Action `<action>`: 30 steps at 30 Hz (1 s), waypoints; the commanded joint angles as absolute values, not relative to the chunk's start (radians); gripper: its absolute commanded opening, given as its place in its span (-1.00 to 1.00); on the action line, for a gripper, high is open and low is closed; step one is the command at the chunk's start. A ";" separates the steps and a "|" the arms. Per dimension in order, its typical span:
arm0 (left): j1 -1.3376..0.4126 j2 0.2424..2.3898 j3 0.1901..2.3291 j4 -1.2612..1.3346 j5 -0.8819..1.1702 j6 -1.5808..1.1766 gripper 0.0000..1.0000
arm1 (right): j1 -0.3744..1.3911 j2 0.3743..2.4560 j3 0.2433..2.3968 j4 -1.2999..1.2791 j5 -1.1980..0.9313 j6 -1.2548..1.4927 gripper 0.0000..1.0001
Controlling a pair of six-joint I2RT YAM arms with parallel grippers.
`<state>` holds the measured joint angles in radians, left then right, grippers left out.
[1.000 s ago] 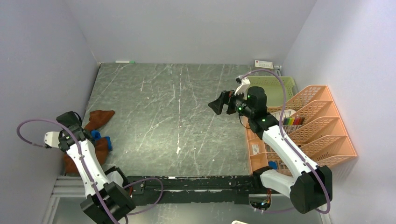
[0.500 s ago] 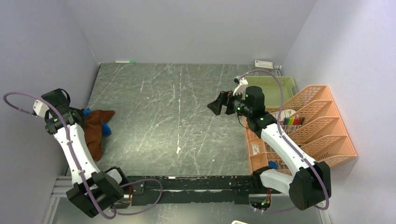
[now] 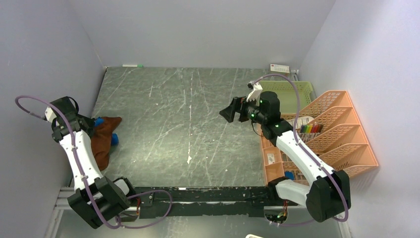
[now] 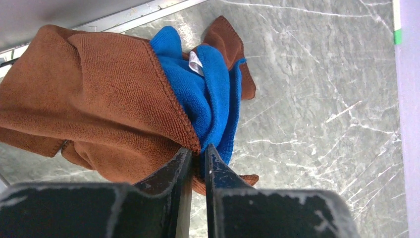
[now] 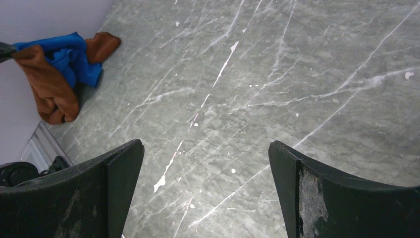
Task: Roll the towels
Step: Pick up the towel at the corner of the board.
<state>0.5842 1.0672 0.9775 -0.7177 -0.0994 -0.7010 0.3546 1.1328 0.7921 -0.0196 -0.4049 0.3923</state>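
- Far left: your left gripper (image 4: pixel 199 152) sits close to the left wall (image 3: pixel 49 59), at the left edge of the table (image 3: pixel 188 114).
- Its jaws are drawn almost together, only a thin slit between them. They pinch the towels (image 3: pixel 101 139) where the two edges meet.
- The towels are bunched as one bundle at the table's left edge, near the wall. None of it is rolled.
- The rust-brown towel (image 4: pixel 99 99) wraps the outside of the bundle. It droops from the grip, and its lower folds and one corner reach the tabletop.
- The blue towel (image 4: pixel 208 94) is tucked inside the brown one. It shows along the open side, with a small white tag (image 4: pixel 195 63) on it.
- Centre: you have bare grey marbled tabletop, streaked with white.
- Right of centre: your right gripper (image 5: pixel 204 148) hovers above the table, pointed toward the left side. Its jaws are spread wide and nothing is between them.
- It is well apart from the towels.
- Far right: a green basket (image 3: pixel 292 91) stands at the back corner. An orange tiered rack (image 3: pixel 337 134) stands just in front of it, along the right wall.
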 commanded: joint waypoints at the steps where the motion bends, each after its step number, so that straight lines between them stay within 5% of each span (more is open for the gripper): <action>1: 0.578 1.065 0.988 -0.664 -0.047 -0.669 -0.57 | 0.359 1.151 0.782 0.004 -0.417 0.388 1.00; 5: 0.577 1.066 0.980 -0.659 -0.040 -0.664 -0.55 | 0.360 1.161 0.785 0.006 -0.422 0.383 1.00; 11: 0.578 1.077 0.960 -0.643 -0.035 -0.674 -0.15 | 0.359 1.167 0.785 0.002 -0.419 0.373 1.00; 13: 0.578 1.080 0.957 -0.642 -0.017 -0.670 -0.38 | 0.359 1.169 0.784 0.003 -0.420 0.372 1.00; 14: 0.578 1.078 0.953 -0.636 -0.003 -0.668 -0.79 | 0.359 1.171 0.784 0.002 -0.422 0.372 1.00; 21: 0.578 1.051 0.931 -0.611 -0.011 -0.675 -0.86 | 0.359 1.175 0.785 -0.001 -0.423 0.365 1.00; 23: 0.578 1.089 0.938 -0.675 -0.031 -0.696 -0.47 | 0.359 1.179 0.784 0.000 -0.425 0.365 1.00; 27: 0.577 1.085 0.840 -0.735 -0.077 -0.799 0.69 | 0.359 1.187 0.785 0.003 -0.429 0.366 1.00; 30: 0.582 1.019 0.742 -0.712 -0.137 -0.863 0.94 | 0.360 1.186 0.789 0.000 -0.430 0.364 1.00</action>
